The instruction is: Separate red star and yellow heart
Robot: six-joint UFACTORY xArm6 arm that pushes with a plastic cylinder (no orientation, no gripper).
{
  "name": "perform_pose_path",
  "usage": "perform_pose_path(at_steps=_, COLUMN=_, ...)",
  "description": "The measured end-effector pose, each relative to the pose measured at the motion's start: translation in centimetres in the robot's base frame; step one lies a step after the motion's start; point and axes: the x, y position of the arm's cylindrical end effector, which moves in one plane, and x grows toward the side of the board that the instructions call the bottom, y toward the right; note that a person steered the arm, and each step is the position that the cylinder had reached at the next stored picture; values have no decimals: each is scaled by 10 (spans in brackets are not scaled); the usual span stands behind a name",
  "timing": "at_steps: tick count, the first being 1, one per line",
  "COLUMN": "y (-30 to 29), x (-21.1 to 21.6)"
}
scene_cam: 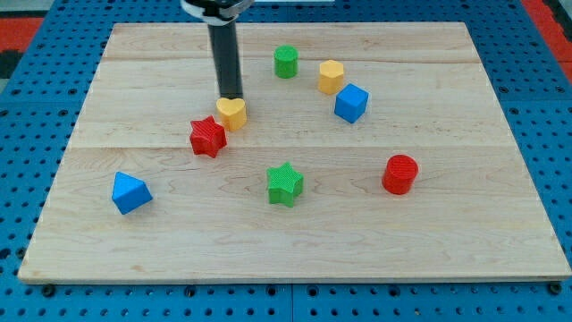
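Down at the lower left of the frame sits the blue block (130, 193), a wedge-like shape, all on its own and well apart from the rest. Moving up, the green star (285, 183) holds the centre, just below the middle of the wooden board (447, 241), and over at the right the red cylinder (399, 173) stands upright, also alone.

Now the action: the red star (207, 137) lies left of centre, and right at its upper right corner is the yellow heart (231, 113). The pair look to be touching, or as near as makes no difference (the gap, if any, cannot be made out). My tip (231, 96) is planted at the top edge of the yellow heart, right against it, with the dark rod rising straight up out of the frame's top. There are no jaws on this rod, so nothing is gripped, only a blunt end meeting the heart.

Further back, the blue cube (351, 103) sits right of centre, the yellow hexagonal block (331, 77) just beside it at upper left, and the green cylinder (285, 62) farthest up.
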Motion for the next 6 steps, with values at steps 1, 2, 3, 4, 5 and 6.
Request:
perform_pose_path(at_steps=1, y=-22, x=22)
perform_pose_path(at_steps=2, y=-15, x=67)
perform_pose_path(at_steps=3, y=28, x=72)
perform_pose_path(at_steps=4, y=-8, x=56)
perform_pose_path(at_steps=5, y=-18, x=35)
perform_pose_path(at_steps=6, y=59, x=40)
